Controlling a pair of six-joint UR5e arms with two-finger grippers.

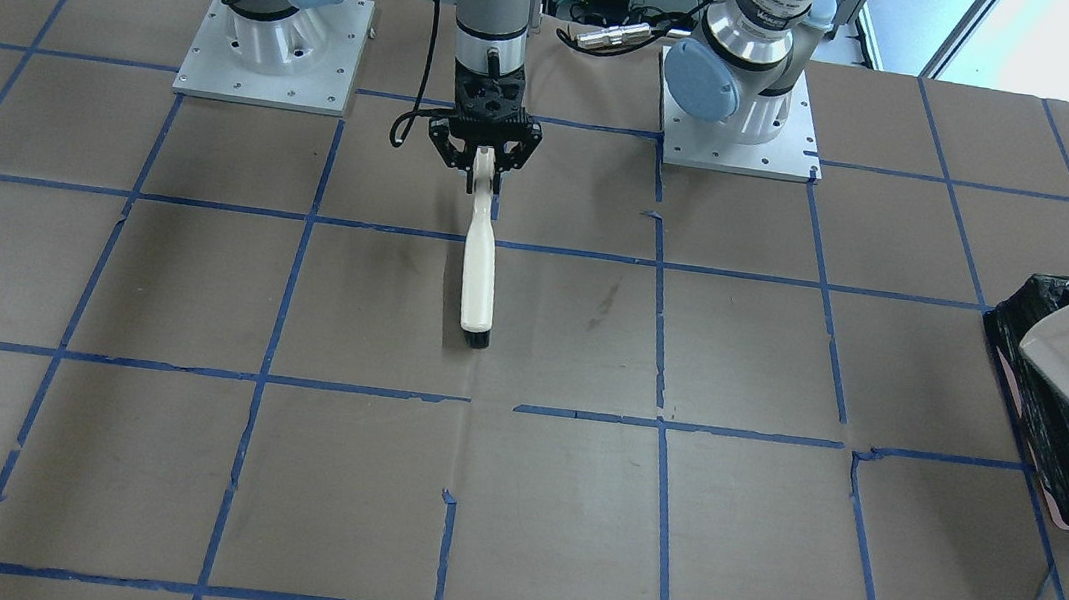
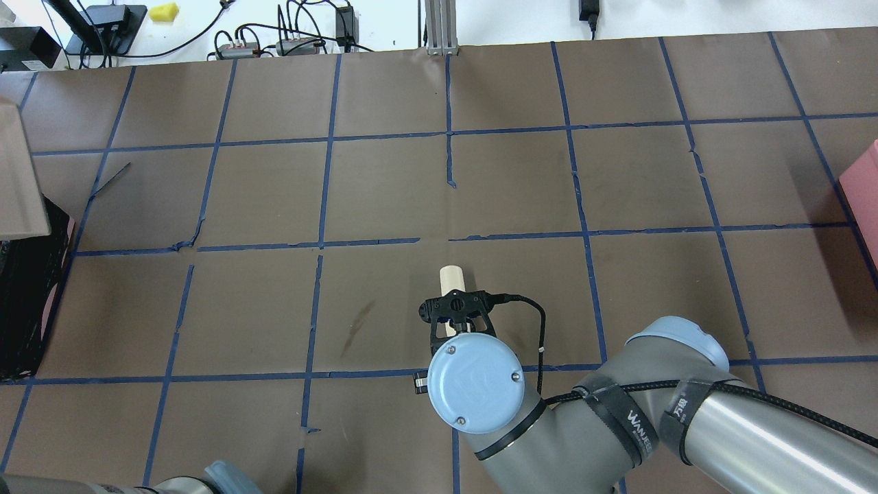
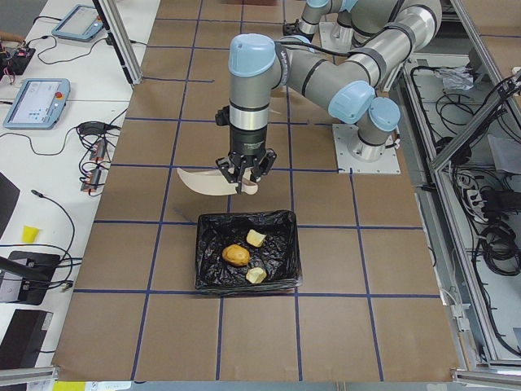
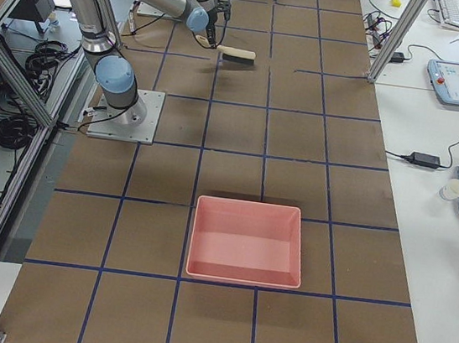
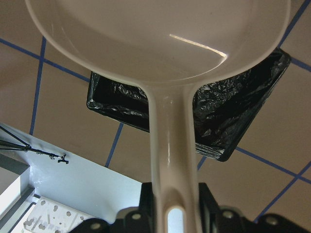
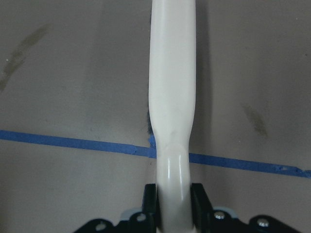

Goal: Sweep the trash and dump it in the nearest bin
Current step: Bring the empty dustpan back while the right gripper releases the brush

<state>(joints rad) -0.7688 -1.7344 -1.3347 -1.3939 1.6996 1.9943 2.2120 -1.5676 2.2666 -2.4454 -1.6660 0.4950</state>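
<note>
3 trash lumps (image 3: 236, 255) lie in the bin (image 3: 281, 218). My left gripper (image 5: 172, 196), jaws clamped on the dustpan (image 5: 155, 43), hangs over it; my right gripper (image 1: 483, 155), jaws clamped on the brush (image 1: 478, 274). I'd risk snagging the liner (image 5: 233, 107) by lowering.

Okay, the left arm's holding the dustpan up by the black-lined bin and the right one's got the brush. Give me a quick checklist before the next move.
1. All trash inside the bin: ok, three lumps lie on its black liner.
2. Is the dustpan emptied: ok. The face in the left wrist view is bare.
3. Hold of the left gripper on the dustpan handle: ok, shut on it.
4. Hold of the right gripper on the brush: ok, shut on its handle.
5. Is the brush apart from the bin: ok, it is at mid-table.
</note>
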